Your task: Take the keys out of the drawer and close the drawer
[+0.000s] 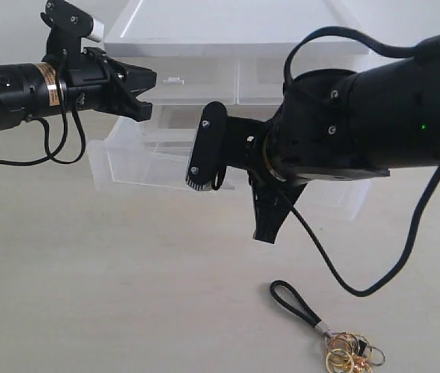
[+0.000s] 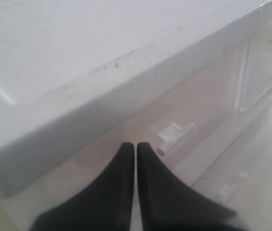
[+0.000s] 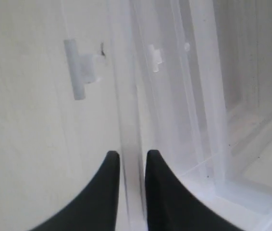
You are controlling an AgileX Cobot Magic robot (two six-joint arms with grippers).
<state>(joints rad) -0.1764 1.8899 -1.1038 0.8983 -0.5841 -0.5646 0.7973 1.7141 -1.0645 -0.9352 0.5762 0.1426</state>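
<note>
The keys [image 1: 350,353], gold rings on a black loop strap [image 1: 296,305], lie on the table at the front right, outside the drawer. The translucent middle drawer [image 1: 138,162] stands pulled out of the white cabinet [image 1: 228,31]. My right gripper [image 1: 270,227] hangs at the front of the drawer, well above the keys. In the right wrist view that gripper [image 3: 131,156] is closed on the drawer's front wall [image 3: 126,96] beside its tab handle [image 3: 78,67]. My left gripper [image 1: 146,95] is shut and empty at the cabinet's upper left.
In the left wrist view the shut left gripper [image 2: 136,145] points under the cabinet's top slab [image 2: 78,57] at a small top-drawer tab handle [image 2: 174,137]. Two half-width top drawers [image 1: 204,81] are closed. A black cable [image 1: 360,287] loops down from the right arm.
</note>
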